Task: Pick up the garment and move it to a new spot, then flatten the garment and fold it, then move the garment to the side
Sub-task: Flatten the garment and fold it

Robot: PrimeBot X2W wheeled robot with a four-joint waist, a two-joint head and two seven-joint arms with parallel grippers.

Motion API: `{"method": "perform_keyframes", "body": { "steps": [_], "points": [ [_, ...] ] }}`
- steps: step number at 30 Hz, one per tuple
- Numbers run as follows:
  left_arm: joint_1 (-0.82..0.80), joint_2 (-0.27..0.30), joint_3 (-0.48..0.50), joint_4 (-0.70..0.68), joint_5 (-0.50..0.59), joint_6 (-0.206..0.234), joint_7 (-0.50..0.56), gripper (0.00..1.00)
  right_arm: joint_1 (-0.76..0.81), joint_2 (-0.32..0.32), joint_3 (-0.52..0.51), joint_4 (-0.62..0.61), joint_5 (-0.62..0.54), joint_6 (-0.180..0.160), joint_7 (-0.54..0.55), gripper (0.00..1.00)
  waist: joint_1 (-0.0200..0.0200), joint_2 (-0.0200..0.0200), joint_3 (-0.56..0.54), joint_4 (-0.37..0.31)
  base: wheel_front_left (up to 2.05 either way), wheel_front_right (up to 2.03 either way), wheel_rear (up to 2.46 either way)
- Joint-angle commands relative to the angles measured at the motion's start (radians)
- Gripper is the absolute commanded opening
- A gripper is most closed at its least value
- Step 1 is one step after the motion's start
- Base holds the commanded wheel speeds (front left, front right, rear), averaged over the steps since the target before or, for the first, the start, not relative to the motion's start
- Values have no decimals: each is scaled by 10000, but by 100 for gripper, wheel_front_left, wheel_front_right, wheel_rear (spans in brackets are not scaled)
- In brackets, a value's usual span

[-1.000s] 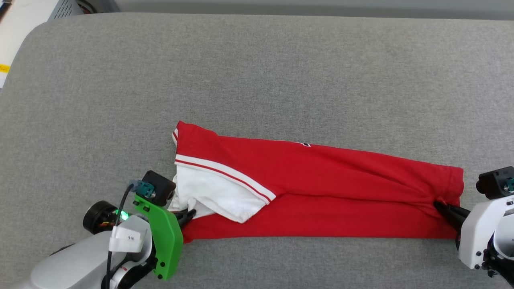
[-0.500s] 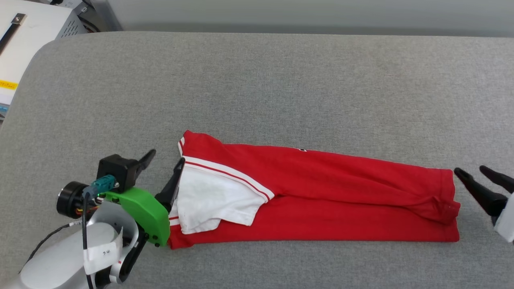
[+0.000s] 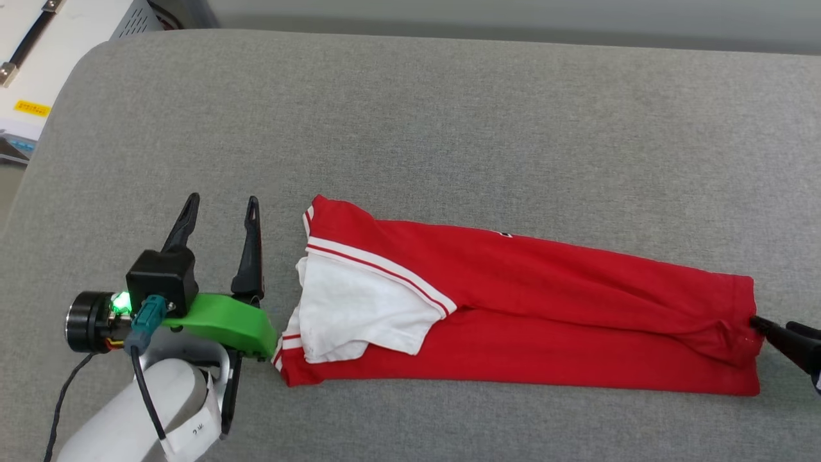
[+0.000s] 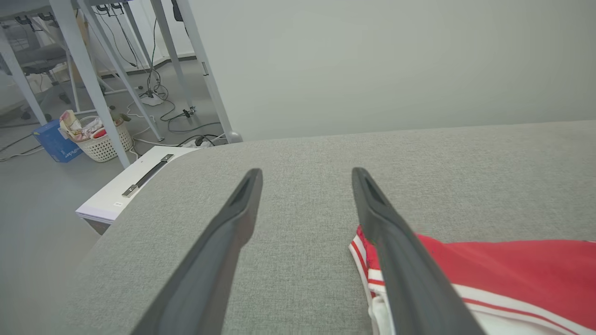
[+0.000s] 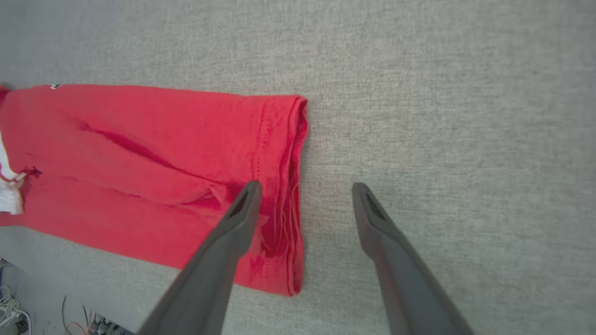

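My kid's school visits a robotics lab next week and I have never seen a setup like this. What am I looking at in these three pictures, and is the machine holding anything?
It is a two-armed robot at a grey padded table. The wide picture comes from a camera on its head, looking down. The other two come from cameras on its wrists, each looking along that arm's two dark fingers.

On the table lies a red shirt folded into a long strip, a white sleeve on top at one end.

The left tool, with the green part, sits beside the sleeve end, its fingers spread and off the cloth. The right tool is at the hem end: it is open too, one finger over the hem, the other over bare table.

Nothing is held.
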Motion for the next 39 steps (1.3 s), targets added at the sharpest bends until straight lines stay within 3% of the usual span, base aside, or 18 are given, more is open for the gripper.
{"method": "perform_keyframes", "body": {
  "steps": [1,12,18,19,20,21,39],
  "points": [
    [314,-183,264,-19,284,34,-56,100,-172,122,79,99,-57,-7,42,100,1,-1,136,127,0,0,0],
    [1978,-2174,2896,18,2558,-905,-58,100,-723,892,1297,869,-129,-7,162,100,1,-1,423,397,0,0,0],
    [2463,-3144,3710,247,3535,-1782,-58,100,-710,912,1967,996,-61,-7,200,100,1,-1,348,402,0,0,0],
    [2500,-3306,3835,346,3709,-1951,-58,100,-700,879,2016,1029,-51,-7,155,58,1,-1,308,398,0,0,0],
    [2538,-3424,3939,414,3832,-2075,-58,100,-697,844,2033,1063,-39,-7,110,24,1,-1,279,386,0,0,0],
    [2586,-3558,4085,468,3982,-2213,-58,100,-697,772,2046,1107,-49,-7,45,0,1,-1,232,369,0,0,0],
    [3109,-4586,5472,716,5662,-3582,-58,100,-1471,-1173,687,2292,-567,-7,-191,0,1,-1,-275,243,0,0,0]
  ]
}}
